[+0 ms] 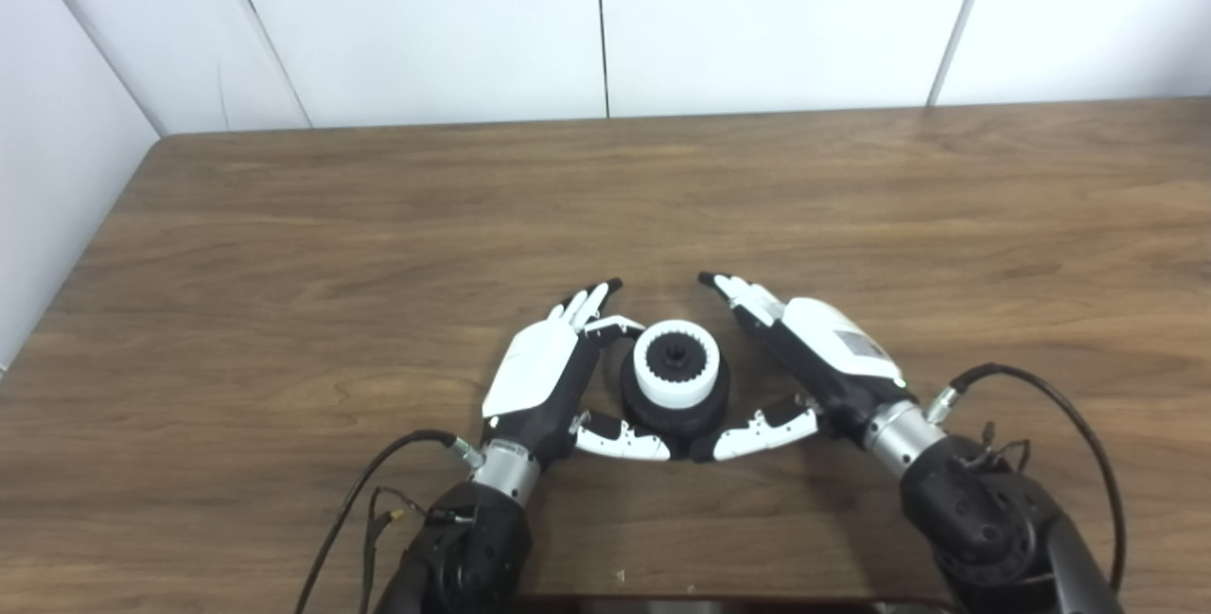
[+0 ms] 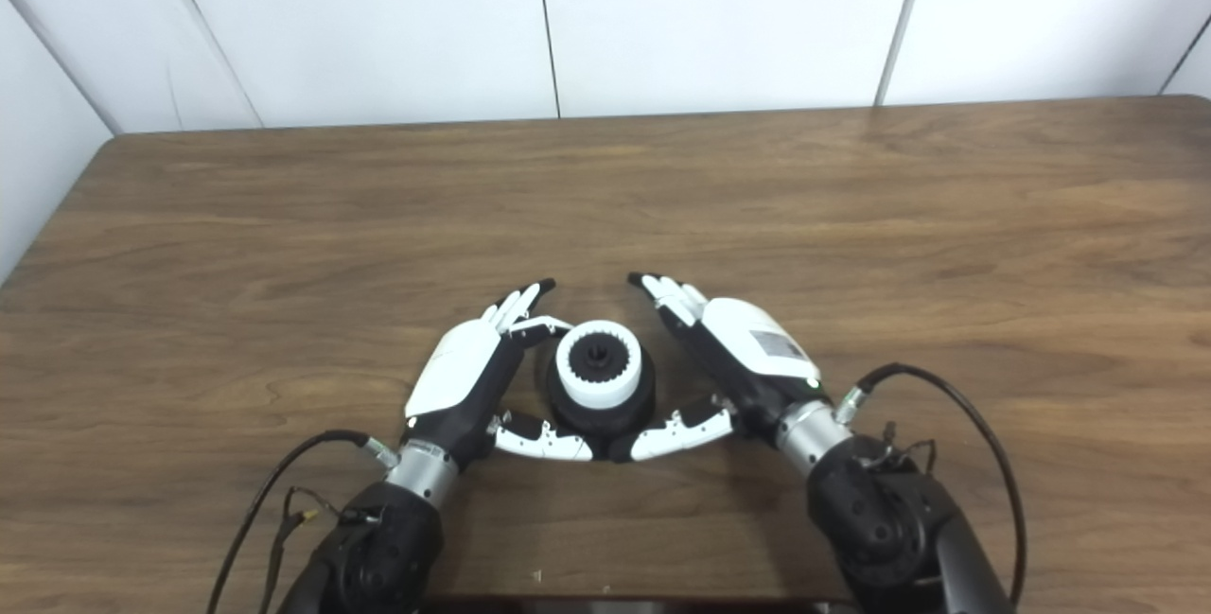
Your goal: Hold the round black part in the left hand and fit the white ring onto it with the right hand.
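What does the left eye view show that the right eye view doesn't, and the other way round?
Only the left eye view shows more of the side wall at the table's left end. Only the right eye view shows the table's far right corner. Both show the white ring seated on the round black part on the table, with the left hand and right hand open on either side, fingers apart and thumbs near its base.

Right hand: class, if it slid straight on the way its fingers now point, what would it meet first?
Probably nothing. The right hand points up and left, so its line passes behind the white ring on the round black part and on over bare table, though depth is uncertain.
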You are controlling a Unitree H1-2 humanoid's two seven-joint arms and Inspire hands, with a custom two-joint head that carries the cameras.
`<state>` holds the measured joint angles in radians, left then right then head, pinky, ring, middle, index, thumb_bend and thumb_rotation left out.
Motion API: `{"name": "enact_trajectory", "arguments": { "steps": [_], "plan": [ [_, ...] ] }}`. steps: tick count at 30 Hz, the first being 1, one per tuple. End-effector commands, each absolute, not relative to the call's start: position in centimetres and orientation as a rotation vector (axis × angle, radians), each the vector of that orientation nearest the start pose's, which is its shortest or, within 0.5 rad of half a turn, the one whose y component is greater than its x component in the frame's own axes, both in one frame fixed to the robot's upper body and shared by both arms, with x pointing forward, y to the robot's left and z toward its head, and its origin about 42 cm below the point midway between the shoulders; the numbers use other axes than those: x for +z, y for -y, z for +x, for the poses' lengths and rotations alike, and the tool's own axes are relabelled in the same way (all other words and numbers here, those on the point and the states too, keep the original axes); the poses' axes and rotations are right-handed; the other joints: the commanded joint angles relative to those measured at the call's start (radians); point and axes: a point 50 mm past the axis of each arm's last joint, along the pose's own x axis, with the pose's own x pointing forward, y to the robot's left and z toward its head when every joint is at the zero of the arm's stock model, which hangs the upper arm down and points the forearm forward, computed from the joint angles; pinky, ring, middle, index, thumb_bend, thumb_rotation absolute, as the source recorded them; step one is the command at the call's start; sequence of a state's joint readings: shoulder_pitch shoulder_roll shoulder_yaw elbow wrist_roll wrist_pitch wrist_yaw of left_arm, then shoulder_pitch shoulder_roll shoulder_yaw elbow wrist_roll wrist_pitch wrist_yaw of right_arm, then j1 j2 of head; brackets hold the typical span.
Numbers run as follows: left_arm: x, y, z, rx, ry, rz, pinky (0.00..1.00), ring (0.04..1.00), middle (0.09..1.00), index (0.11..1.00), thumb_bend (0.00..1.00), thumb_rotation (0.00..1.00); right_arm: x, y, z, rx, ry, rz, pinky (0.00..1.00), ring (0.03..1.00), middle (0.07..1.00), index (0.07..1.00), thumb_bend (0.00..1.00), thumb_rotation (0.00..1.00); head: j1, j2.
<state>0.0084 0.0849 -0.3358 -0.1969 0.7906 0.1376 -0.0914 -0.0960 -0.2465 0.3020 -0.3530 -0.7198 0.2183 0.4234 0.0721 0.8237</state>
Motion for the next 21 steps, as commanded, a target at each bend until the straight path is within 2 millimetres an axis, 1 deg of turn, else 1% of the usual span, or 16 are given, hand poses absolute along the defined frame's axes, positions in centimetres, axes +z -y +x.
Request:
{"name": "enact_trajectory", "arguments": {
  "steps": [1,5,7,8,9,11,13,15,21],
  "plan": [
    [15.3,-14.5,27.2,-0.235,0.230,0.851,1.00,1.000,1.000,0.640,0.98,0.32,19.9,18.8,28.8,0.441,0.190,-0.958,0.98,1.000,1.000,1.000,1.00,0.45,0.001,0.002],
    [15.4,-14.5,27.3,-0.233,0.229,0.853,1.00,1.000,1.000,0.640,0.98,0.32,19.9,19.6,28.9,0.412,0.185,-0.950,0.97,1.000,1.000,1.000,1.00,0.45,-0.001,0.005],
    [15.4,-14.6,27.3,-0.233,0.230,0.850,1.00,1.000,1.000,0.639,0.98,0.31,19.9,20.0,28.9,0.394,0.182,-0.934,0.99,1.000,1.000,0.991,1.00,0.43,-0.004,0.005],
    [15.3,-14.7,27.4,-0.232,0.230,0.850,1.00,1.000,1.000,0.638,0.98,0.31,19.9,20.2,28.9,0.380,0.184,-0.927,1.00,1.000,1.000,0.970,1.00,0.41,-0.006,0.004],
    [15.3,-14.7,27.4,-0.232,0.230,0.850,1.00,1.000,1.000,0.638,0.98,0.32,19.9,20.4,28.9,0.364,0.185,-0.924,1.00,1.000,1.000,0.942,0.99,0.38,-0.008,0.003],
    [15.3,-14.7,27.4,-0.234,0.229,0.851,1.00,1.000,1.000,0.639,0.97,0.32,19.7,20.7,28.8,0.333,0.190,-0.924,1.00,1.000,1.000,0.908,0.94,0.34,-0.010,0.000],
    [15.3,-14.7,27.4,-0.237,0.228,0.850,1.00,1.000,1.000,0.640,0.97,0.32,19.4,21.0,28.7,0.305,0.193,-0.924,0.99,1.000,1.000,0.887,0.91,0.31,-0.011,0.000],
    [15.3,-14.8,27.4,-0.240,0.229,0.848,1.00,1.000,1.000,0.640,0.97,0.33,19.0,21.1,28.7,0.287,0.191,-0.911,0.97,1.000,1.000,0.874,0.90,0.28,-0.014,-0.002],
    [15.4,-15.1,27.5,-0.246,0.227,0.844,1.00,1.000,1.000,0.643,0.99,0.34,18.4,21.1,28.3,0.259,0.177,-0.883,0.95,1.000,1.000,0.863,0.89,0.29,-0.031,-0.004]
  ]
}}
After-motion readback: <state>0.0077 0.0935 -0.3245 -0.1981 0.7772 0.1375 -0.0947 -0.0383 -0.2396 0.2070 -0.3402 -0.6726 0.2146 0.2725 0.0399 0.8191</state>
